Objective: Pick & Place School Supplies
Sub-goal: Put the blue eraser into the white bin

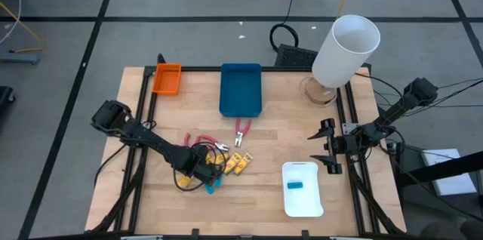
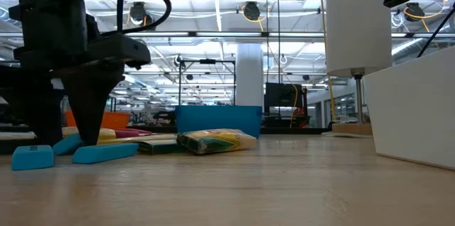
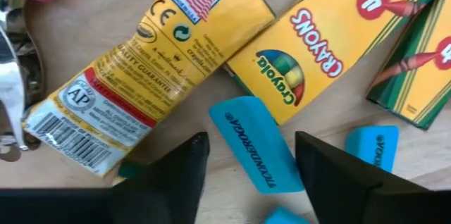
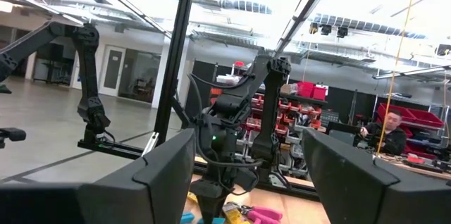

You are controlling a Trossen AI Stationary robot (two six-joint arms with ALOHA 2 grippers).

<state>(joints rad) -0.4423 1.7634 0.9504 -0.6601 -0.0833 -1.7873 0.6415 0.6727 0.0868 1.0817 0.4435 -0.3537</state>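
My left gripper (image 1: 209, 177) (image 3: 250, 164) is open and low over the pile of supplies near the table's front left. Its fingers stand on either side of a light-blue eraser (image 3: 255, 145) lying flat on the wood; I see no touch. Yellow crayon boxes (image 3: 320, 41) and a yellow pack with a barcode (image 3: 134, 83) lie just beyond it, and two more blue erasers (image 3: 372, 146) lie close by. Red-handled pliers (image 1: 241, 130) lie nearer the table's middle. One blue eraser (image 1: 294, 185) rests in the white tray (image 1: 306, 206). My right gripper (image 1: 326, 146) waits open at the right edge.
A blue tray (image 1: 240, 89) and an orange tray (image 1: 167, 78) sit at the far edge. A tall white cylinder (image 1: 346, 50) stands at the far right corner. Pink-handled tools (image 1: 198, 142) lie by the left arm. Bare wood shows between the pile and the white tray.
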